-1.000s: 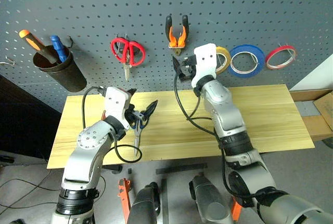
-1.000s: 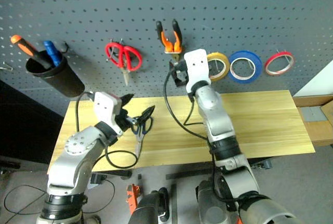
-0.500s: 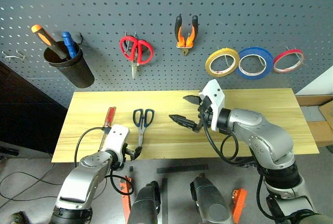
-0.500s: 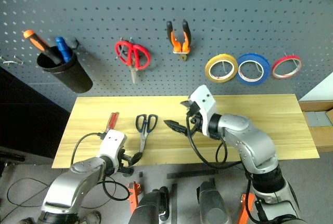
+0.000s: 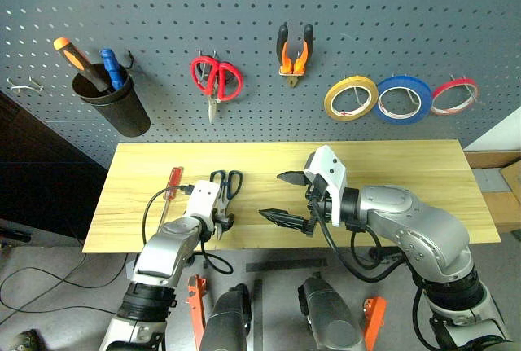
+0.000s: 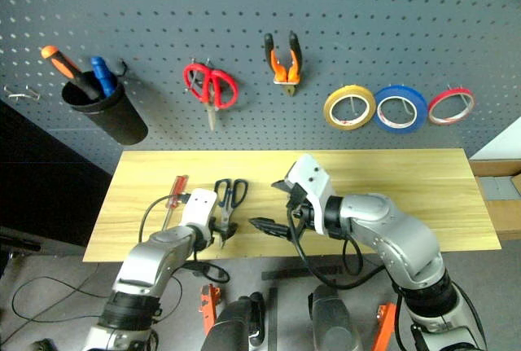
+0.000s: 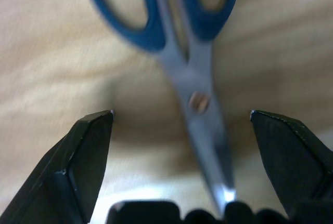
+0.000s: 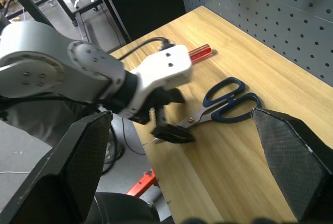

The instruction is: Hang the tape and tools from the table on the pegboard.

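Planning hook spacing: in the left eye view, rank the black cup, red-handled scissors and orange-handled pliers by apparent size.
1. Black cup, clearly largest.
2. Red-handled scissors, somewhat larger than the orange-handled pliers.

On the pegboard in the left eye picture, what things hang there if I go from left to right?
Black cup of screwdrivers → red scissors → orange pliers → yellow tape → blue tape → red tape, all hanging on the pegboard.
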Motion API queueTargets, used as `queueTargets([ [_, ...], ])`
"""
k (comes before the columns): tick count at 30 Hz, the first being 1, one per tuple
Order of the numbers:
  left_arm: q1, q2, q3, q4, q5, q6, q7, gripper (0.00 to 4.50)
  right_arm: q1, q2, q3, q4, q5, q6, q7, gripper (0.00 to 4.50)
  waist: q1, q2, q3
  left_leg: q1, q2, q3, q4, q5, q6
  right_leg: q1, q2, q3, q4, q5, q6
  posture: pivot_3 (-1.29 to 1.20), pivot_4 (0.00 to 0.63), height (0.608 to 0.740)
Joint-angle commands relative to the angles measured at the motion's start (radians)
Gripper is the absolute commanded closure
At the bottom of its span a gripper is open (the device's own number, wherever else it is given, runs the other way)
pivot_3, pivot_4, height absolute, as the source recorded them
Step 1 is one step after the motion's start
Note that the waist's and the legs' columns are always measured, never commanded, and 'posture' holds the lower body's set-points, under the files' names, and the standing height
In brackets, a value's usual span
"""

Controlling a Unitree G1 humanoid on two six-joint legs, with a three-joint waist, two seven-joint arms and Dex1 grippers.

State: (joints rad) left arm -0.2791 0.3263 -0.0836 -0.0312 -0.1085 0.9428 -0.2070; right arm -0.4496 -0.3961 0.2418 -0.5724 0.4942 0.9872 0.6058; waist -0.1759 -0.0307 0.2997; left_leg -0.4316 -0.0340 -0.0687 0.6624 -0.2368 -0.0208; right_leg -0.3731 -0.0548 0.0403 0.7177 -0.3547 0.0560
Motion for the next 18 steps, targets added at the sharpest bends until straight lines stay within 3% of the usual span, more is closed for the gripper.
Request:
queueTargets([
  [1, 0.003, -0.013, -0.024, 0.043, 0.020, -0.013, -0.002, 0.00, -0.001, 0.010, -0.011, -0.047, 0.032, 0.004, -0.012, 0.05, 0.000, 0.000, 0.000, 0.000, 0.000, 0.000, 0.000, 0.000, 0.000, 0.000, 0.000, 0.000, 0.000, 0.000, 0.000, -0.28, 0.287, 0.740],
  [4, -0.002, -0.025, -0.003, 0.070, 0.019, -0.027, 0.005, 0.55, 0.000, 0.014, -0.031, -0.040, 0.039, 0.019, -0.028, 0.00, 0.000, 0.000, 0.000, 0.000, 0.000, 0.000, 0.000, 0.000, 0.000, 0.000, 0.000, 0.000, 0.000, 0.000, 0.000, -0.29, 0.290, 0.740],
  [10, -0.010, -0.035, 0.011, 0.120, 0.026, -0.088, 0.001, 2.36, 0.008, 0.014, -0.048, -0.041, 0.058, 0.039, -0.059, 0.00, 0.000, 0.000, 0.000, 0.000, 0.000, 0.000, 0.000, 0.000, 0.000, 0.001, 0.000, 0.000, 0.000, 0.000, 0.000, -0.30, 0.291, 0.740],
  [14, 0.010, -0.010, -0.011, 0.092, -0.001, -0.150, -0.093, 3.71, 0.015, 0.016, -0.058, -0.045, 0.064, 0.048, -0.083, 0.00, -0.001, 0.000, 0.000, 0.000, 0.000, 0.000, 0.000, 0.000, 0.000, 0.001, 0.000, 0.000, 0.000, 0.000, 0.000, -0.30, 0.294, 0.740],
  [18, 0.049, 0.016, -0.016, 0.048, 0.004, -0.188, -0.134, 3.96, 0.023, 0.014, -0.070, -0.047, 0.063, 0.052, -0.107, 0.00, -0.004, 0.000, 0.000, 0.000, 0.000, 0.000, 0.000, 0.000, 0.000, 0.001, 0.000, 0.001, -0.001, 0.000, 0.000, -0.30, 0.296, 0.740],
])
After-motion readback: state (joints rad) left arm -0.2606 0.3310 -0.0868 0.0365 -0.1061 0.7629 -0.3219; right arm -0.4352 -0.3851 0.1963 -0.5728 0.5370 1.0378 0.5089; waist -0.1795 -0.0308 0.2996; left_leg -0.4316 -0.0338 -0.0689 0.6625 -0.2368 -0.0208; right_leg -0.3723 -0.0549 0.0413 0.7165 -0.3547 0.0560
